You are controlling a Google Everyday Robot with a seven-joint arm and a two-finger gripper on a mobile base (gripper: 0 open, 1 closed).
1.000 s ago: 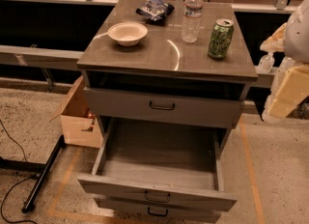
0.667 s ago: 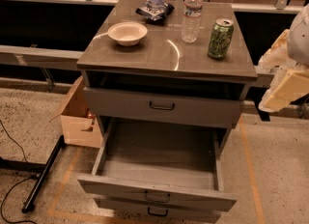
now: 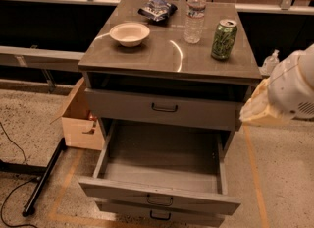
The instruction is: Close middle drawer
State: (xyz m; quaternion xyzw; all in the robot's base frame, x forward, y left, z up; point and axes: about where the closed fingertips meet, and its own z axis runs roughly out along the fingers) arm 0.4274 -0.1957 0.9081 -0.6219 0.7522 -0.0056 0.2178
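The middle drawer (image 3: pixel 122 191) stands pulled far out of the cabinet (image 3: pixel 167 57). Its wide front runs left to right low in the view, with the black bar handle (image 3: pixel 160 200) at centre. The gripper (image 3: pixel 262 108) hangs up and to the right of that front, just off the right end of the uppermost drawer (image 3: pixel 196 111); whether it is open or closed I cannot tell. Closing likely means coming down-left to the front, then pushing straight back across its long axis.

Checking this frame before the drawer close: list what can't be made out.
Camera view:
- Pale gripper, right of the grey cabinet: shape unclear, white arm cut by the right edge.
- Lowest grey drawer: mostly under the open grey middle drawer, cut by the bottom edge.
- Dark snack bag: print unreadable.
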